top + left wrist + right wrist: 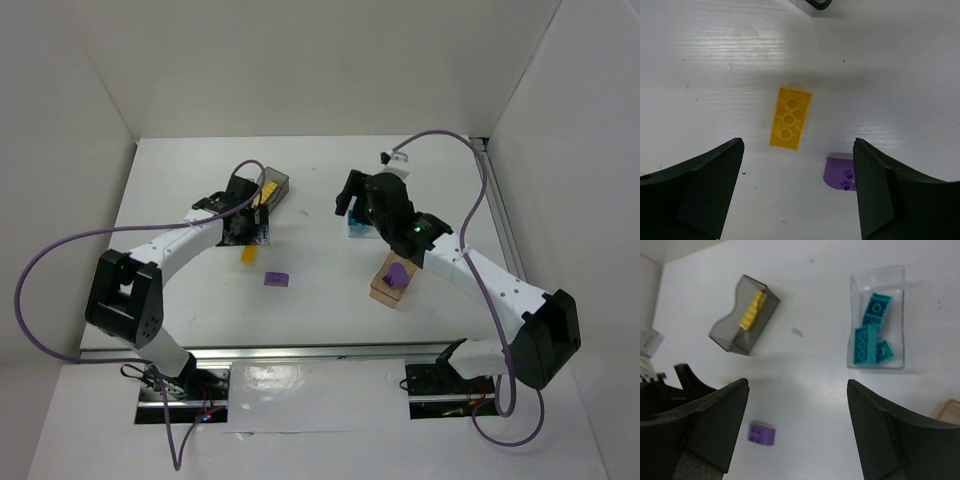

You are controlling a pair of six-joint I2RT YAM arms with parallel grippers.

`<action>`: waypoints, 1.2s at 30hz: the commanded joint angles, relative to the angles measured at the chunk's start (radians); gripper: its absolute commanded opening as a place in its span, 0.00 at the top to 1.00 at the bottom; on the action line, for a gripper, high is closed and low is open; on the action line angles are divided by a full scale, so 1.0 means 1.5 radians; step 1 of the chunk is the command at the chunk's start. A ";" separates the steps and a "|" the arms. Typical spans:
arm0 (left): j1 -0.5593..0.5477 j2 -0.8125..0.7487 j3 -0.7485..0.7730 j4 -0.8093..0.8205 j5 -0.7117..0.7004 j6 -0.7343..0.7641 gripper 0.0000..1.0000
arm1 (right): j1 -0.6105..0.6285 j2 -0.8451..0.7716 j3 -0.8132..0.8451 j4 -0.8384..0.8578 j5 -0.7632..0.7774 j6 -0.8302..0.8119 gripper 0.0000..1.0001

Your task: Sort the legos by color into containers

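A white table (320, 170) has two robot arms fixed at its near edge. One loose purple brick (276, 279) lies near the table's middle and serves as the reference point here.

The left arm (170, 245) reaches in from the left of the purple brick. Its gripper (250, 225) hangs just behind and to the left of that brick. In the left wrist view the gripper (798, 144) has its fingers (705, 185) spread wide and is holding nothing.

The right arm (480, 275) comes in from the right of the purple brick. Its gripper (360, 200) is behind and to the right of the brick. In the right wrist view this gripper (797, 384) is also spread wide and empty.

A dark grey bin (277, 186) sits behind the purple brick, slightly left, and holds yellow bricks (752, 310). A clear bin (855, 285) sits behind and to the right of the purple brick, mostly hidden under the right gripper in the top view. It holds several teal bricks (872, 330). An amber bin (385, 293) stands to the right of the purple brick, about level with it, and contains a second purple piece (398, 273).

One yellow brick (790, 118) lies flat on the table just beside the purple brick, behind and to its left. It sits below the left gripper, in line with the gap between the fingers, and touches neither finger. It shows three round holes in a row.

The purple brick (842, 175) rests on bare table, apart from every bin and touched by neither gripper.
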 commanded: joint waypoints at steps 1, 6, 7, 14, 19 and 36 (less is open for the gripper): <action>-0.021 0.048 0.033 0.010 -0.032 -0.008 0.07 | 0.002 -0.042 -0.051 -0.051 0.016 0.010 0.14; -0.034 0.083 0.027 0.010 -0.055 -0.028 0.19 | -0.011 -0.078 -0.081 -0.079 0.022 0.010 0.14; -0.034 0.089 0.019 0.010 -0.065 -0.034 0.16 | -0.019 -0.078 -0.081 -0.087 0.022 0.010 0.14; -0.034 0.132 0.012 0.010 -0.071 -0.048 0.15 | -0.050 -0.104 -0.108 -0.086 0.010 0.004 0.14; -0.034 0.138 0.005 0.033 -0.071 -0.048 0.22 | -0.057 -0.096 -0.122 -0.086 -0.005 0.004 0.14; -0.022 0.096 0.084 -0.030 -0.033 -0.022 0.67 | -0.097 -0.081 -0.136 -0.072 -0.032 -0.008 0.14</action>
